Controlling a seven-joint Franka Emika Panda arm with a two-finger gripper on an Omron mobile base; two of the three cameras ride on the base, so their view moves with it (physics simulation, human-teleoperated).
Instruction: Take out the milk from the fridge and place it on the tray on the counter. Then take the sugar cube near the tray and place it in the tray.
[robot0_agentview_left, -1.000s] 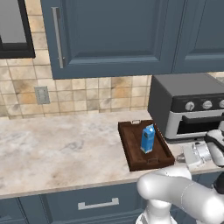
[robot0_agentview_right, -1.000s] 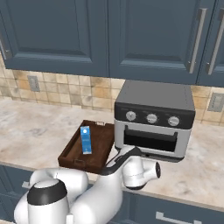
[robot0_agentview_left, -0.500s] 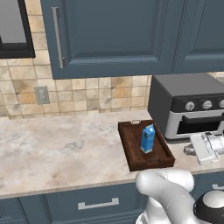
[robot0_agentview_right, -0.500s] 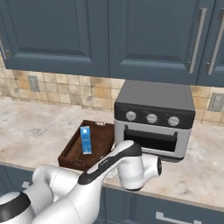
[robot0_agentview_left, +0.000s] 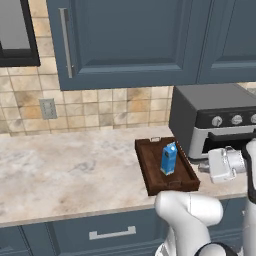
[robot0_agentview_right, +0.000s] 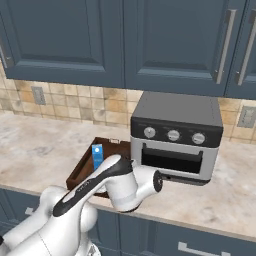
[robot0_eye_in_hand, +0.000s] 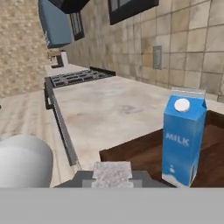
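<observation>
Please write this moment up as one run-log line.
blue gable-top milk carton: upright in dark brown wooden tray | beige marbled counter: bears tray | gripper: right of tray, jaws unclear

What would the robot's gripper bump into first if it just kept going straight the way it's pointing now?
Probably the tray: its near rim lies just ahead of the gripper. The milk stands upright in it, slightly off to one side. Depth is hard to judge.
</observation>
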